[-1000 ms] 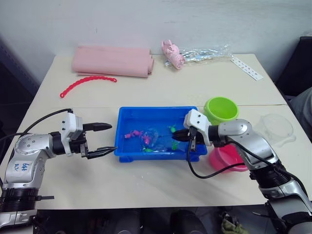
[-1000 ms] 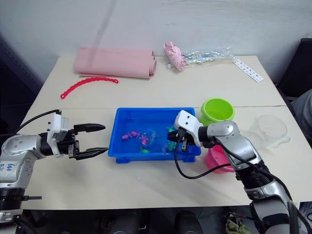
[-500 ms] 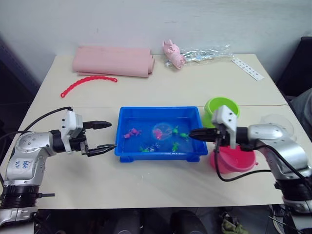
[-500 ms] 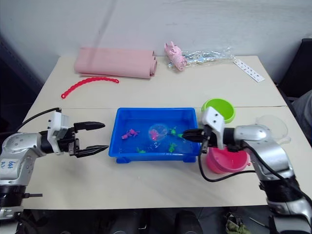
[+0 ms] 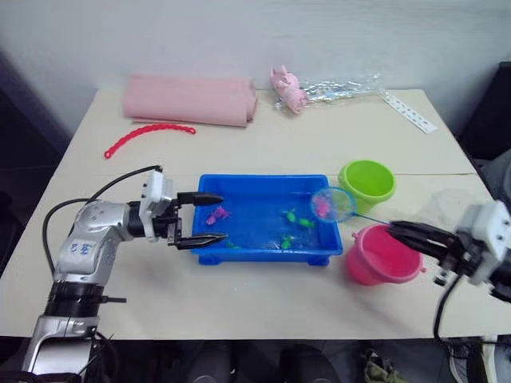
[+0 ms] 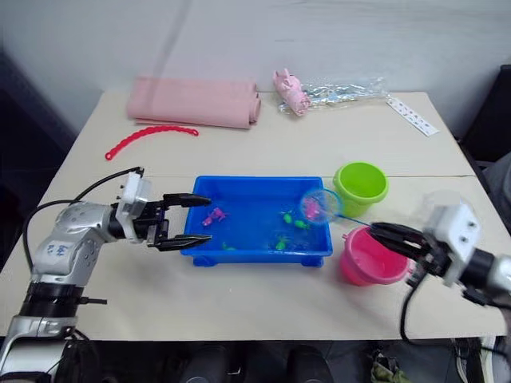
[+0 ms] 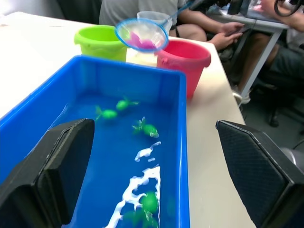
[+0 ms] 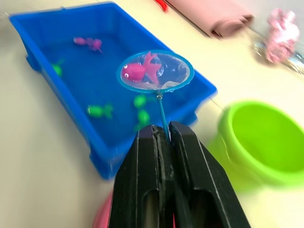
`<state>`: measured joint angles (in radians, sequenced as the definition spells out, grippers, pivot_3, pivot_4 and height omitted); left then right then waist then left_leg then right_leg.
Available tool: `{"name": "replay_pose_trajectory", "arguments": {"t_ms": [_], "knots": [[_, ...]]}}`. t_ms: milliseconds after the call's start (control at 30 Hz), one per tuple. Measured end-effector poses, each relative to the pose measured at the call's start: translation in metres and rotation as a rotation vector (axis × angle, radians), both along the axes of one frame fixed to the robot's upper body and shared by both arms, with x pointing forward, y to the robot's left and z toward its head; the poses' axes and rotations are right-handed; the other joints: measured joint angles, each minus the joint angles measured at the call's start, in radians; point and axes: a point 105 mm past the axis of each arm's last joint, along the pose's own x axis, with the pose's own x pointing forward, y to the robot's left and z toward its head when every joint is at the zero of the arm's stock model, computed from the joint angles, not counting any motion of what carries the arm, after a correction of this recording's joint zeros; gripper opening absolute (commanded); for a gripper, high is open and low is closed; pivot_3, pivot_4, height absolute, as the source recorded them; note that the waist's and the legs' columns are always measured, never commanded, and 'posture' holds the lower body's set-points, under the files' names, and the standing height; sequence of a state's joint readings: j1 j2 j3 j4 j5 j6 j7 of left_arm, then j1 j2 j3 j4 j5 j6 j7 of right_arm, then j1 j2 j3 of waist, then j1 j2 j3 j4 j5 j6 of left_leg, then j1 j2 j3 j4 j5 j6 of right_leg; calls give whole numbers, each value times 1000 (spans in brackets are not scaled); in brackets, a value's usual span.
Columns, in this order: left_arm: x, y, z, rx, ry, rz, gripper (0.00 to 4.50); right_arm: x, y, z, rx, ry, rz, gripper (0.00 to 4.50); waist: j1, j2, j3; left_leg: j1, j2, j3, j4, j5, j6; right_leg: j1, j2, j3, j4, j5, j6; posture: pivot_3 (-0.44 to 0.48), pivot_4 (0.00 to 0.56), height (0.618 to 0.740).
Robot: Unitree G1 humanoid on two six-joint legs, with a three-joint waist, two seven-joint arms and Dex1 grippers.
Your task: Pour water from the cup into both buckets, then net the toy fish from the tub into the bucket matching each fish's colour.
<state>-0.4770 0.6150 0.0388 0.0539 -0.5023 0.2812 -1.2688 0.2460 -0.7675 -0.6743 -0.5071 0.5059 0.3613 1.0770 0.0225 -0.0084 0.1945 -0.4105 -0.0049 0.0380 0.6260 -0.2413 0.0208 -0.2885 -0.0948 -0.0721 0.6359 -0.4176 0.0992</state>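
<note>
Right tool (image 8: 163, 137) pinches stick of small blue-hooped mesh net (image 8: 155, 71) w/ pink plastic fish (image 8: 138, 70) lifted; not yet in pink pail (image 5: 383, 255). Left tool (image 5: 209, 218) spread. Several fish left.

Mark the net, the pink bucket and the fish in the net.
Net (image 8: 155, 71): right wrist view, on the mesh inside the hoop.
Pink bucket (image 5: 382, 257): left eye view, on its side wall.
Fish (image 8: 137, 71): right wrist view, on the pink body in the net.

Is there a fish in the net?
Yes. A pink fish lies in the net, which the right gripper holds by its stick above the tub.
</note>
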Motion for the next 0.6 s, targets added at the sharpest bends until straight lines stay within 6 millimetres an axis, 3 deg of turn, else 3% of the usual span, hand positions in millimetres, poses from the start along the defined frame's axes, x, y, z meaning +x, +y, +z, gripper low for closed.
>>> {"name": "replay_pose_trajectory", "arguments": {"t_ms": [167, 367, 600], "knots": [[-3, -27, 0, -40, 13, -113, 4474, -37, -32, 6, -78, -45, -142, 0, 4, 0, 0, 1, 0, 0, 0, 0, 0, 1, 0, 1, -1, 0, 0, 0, 150, 740], [0, -41, 1, -60, 20, -183, 4474, -63, -45, -5, -144, -60, -245, 0, 0, 0, 0, 4, 0, 2, -3, 1, -1, 1, 1, 4, 0, 0, 0, 0, 150, 740], [3, -43, -5, -62, 31, -198, 4474, -71, -53, -9, -391, -195, -266, 0, -1, 0, 0, 4, 0, 2, -4, 1, -2, 1, 1, 4, -2, 0, 0, 0, 150, 740]]}}
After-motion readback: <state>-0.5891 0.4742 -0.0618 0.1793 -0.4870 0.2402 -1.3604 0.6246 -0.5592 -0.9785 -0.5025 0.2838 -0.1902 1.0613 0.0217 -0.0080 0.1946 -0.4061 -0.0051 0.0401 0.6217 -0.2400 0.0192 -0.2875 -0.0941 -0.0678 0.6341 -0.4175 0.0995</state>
